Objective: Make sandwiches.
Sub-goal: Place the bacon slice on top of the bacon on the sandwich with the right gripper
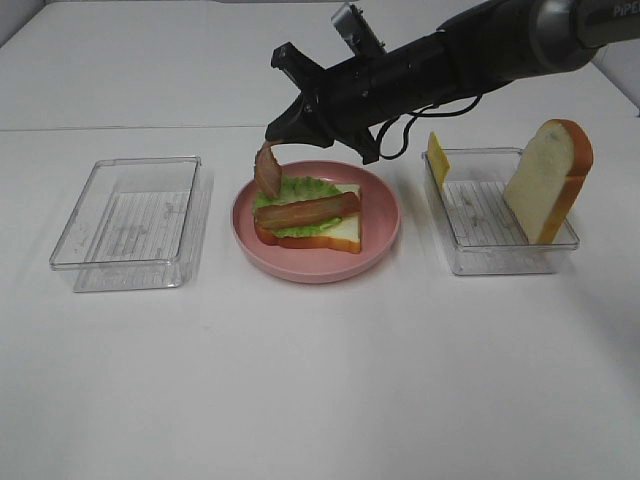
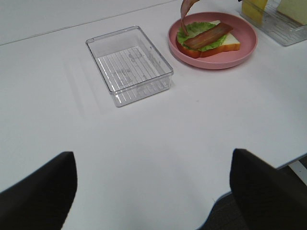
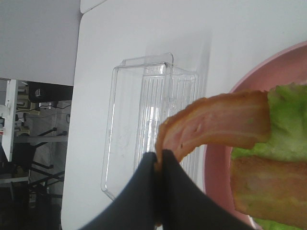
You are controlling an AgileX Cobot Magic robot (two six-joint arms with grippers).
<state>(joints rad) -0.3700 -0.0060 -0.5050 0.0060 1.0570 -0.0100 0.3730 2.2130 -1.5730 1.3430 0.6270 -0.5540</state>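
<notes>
one bacon strip [image 1: 267,170] near vertical, lower end at the lettuce [image 1: 300,189]

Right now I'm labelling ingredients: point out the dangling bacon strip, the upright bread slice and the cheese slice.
dangling bacon strip [image 1: 267,172], exterior high view, mid-strip.
upright bread slice [image 1: 536,180], exterior high view, white face.
cheese slice [image 1: 437,157], exterior high view, yellow face.
</notes>
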